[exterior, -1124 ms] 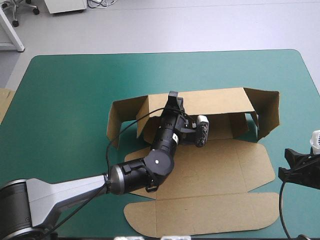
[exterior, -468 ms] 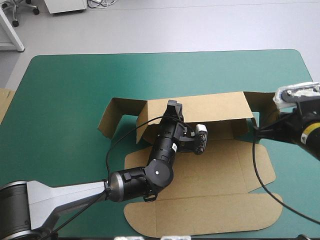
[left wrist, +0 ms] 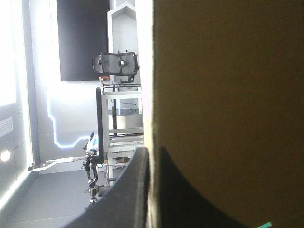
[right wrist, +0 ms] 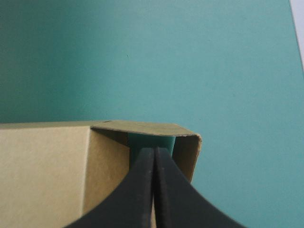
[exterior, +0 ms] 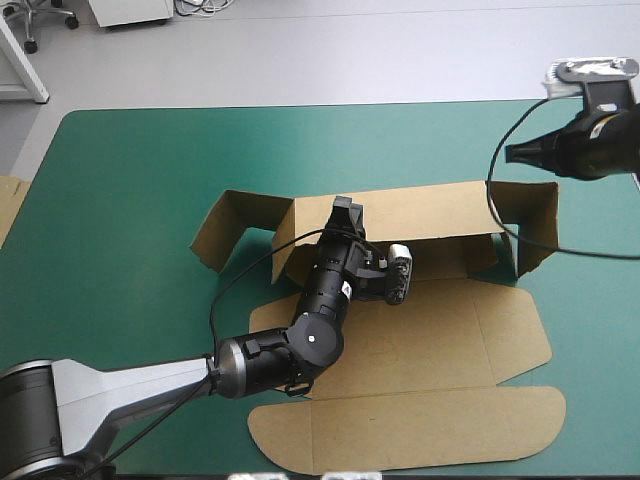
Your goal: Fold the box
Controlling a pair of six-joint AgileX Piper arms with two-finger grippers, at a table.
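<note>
Seen from above, the brown box (exterior: 430, 335) lay across the centre and lower half of the frame on the teal-green cover (exterior: 130, 160). It was a cut sheet, mostly flat, with its far wall (exterior: 420, 210) standing upright across the middle and a short end flap (exterior: 535, 225) bent forward at centre right.

The left gripper (exterior: 345, 212) reached in from the lower left and pinched the top edge of the wall, left of its middle. In the left wrist view its black fingers (left wrist: 126, 194) were all but closed, with the board's edge between them.

The right gripper (exterior: 512, 153) hung in the upper right, just beyond the end flap, and appeared clear of the board. In its own wrist view its fingers (right wrist: 137, 190) met in one point, holding nothing, directly over the flap's bent corner (right wrist: 142, 127).

The likely trouble lay at that corner. A closed, pointed tip could glance off the loose flap or push it outward instead of tucking it. Nothing pressed the flat panels down, so a sideways push could slide the whole sheet. It could also twist the wall in its single pinch, so that the board creased or slipped free.
</note>
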